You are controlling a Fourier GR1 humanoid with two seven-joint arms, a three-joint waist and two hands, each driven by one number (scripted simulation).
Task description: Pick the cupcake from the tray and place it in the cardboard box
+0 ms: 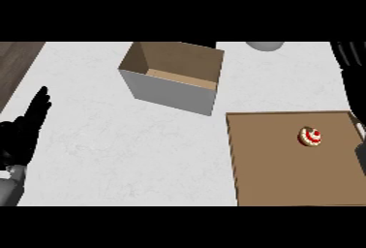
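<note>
The cupcake (310,136), pale with red icing stripes, sits on the brown tray (286,179) toward its upper right. An open cardboard box (174,77), grey outside and brown inside, stands upright on the white counter, up and to the left of the tray. My right hand (354,82) shows as a black shape along the right edge, fingers straight and pointing up the view. It is just right of the cupcake and apart from it, and part of it is cut off by the edge. My left hand (27,127) rests open at the left edge, fingers up, holding nothing.
A rounded grey object (265,45) pokes in at the top edge, right of the box. A dark wooden strip (18,63) borders the counter at the top left. White counter top (129,150) lies between my left hand and the tray.
</note>
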